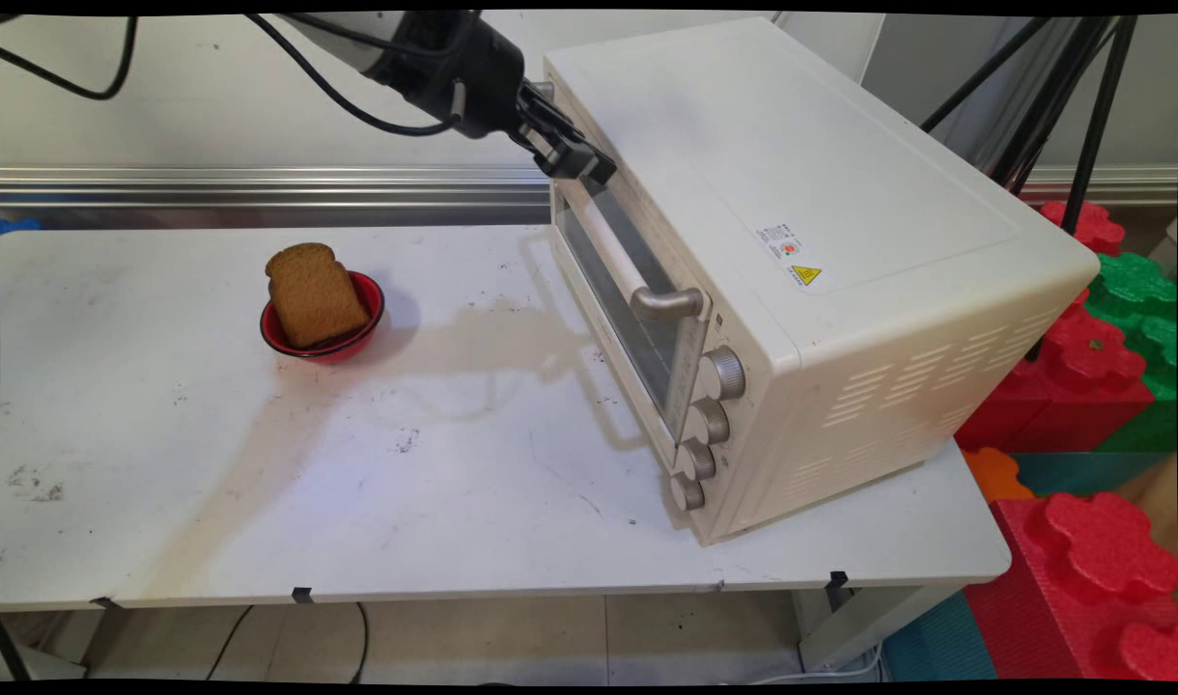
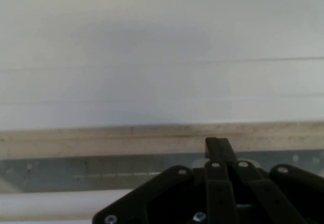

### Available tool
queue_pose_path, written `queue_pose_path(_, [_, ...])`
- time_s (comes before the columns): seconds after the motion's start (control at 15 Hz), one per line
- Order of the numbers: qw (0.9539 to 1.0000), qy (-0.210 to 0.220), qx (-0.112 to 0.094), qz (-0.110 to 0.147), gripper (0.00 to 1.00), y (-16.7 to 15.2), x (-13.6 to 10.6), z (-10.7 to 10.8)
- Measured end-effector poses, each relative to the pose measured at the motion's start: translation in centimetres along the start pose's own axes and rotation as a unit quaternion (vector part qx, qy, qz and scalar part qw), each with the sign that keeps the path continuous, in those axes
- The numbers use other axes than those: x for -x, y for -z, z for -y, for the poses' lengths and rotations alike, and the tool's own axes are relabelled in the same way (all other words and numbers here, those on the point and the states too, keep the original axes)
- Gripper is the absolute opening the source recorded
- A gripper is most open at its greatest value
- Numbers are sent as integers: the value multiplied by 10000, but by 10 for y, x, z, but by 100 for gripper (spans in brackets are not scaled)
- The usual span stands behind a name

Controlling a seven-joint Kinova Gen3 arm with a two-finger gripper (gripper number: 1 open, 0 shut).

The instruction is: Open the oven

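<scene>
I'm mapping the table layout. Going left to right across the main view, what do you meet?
Red bowl holding a brown slice of bread → black end effector at the oven's upper front corner → white toaster oven → red and green foam blocks.

oven [image 1: 821,241] blocks right | bowl [image 1: 323,323] left | between: bare table [image 1: 454,425]

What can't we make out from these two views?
- Claw at the toaster oven door's top edge: contact unclear in the main view; in the hand view the tips are shut.
- Oven interior: unreadable through the glass.
- Warning sticker: too small.
- Bowl contents under the bread: hidden.
</scene>
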Motion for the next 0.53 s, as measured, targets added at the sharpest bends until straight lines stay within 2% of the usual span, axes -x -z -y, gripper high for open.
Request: queue_pose_path(0.53, [9999, 5, -24, 109, 0, -18, 5, 0])
